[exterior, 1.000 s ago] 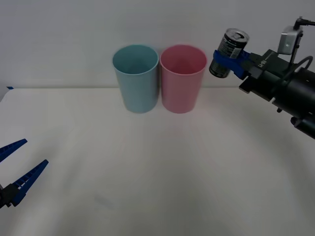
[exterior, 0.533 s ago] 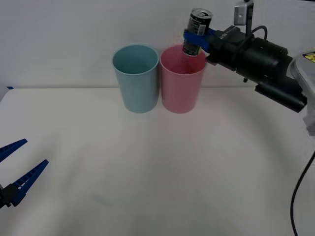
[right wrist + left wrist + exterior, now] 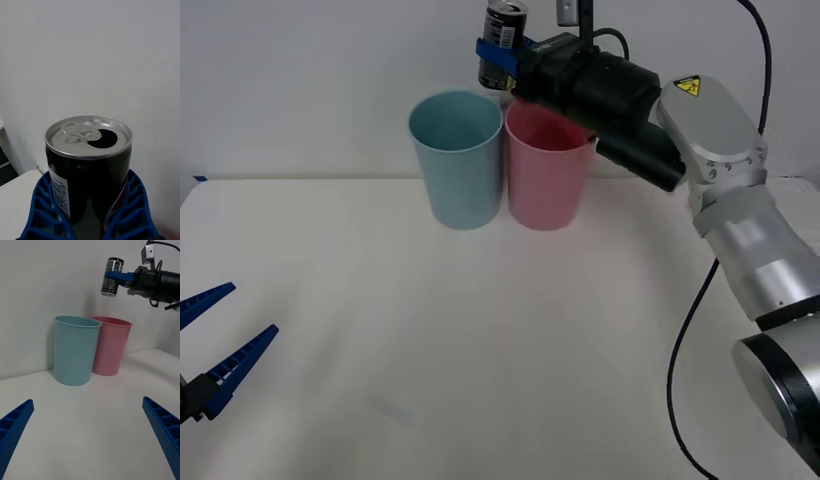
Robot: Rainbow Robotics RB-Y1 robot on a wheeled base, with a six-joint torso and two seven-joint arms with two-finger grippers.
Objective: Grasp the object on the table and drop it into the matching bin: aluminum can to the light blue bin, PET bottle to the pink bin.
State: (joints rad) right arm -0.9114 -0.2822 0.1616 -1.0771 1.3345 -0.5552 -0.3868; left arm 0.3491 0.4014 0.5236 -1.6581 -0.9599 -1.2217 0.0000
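Two fingers of the right gripper [image 3: 502, 50] were closed on the aluminum can [image 3: 503, 43], upright in air above where the light blue bin [image 3: 456, 160] met the pink bin [image 3: 548, 165]. Left gripper [image 3: 208, 340] waited, fingers wide apart, high over the table [image 3: 480, 340].

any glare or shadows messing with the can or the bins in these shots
Front view: even light, soft shadows under the light blue bin and pink bin. Right wrist view: the aluminum can is sharp, its silver top bright but not washed out, held in the right gripper. Left wrist view: a faint can shadow falls on the wall; the left gripper is open.
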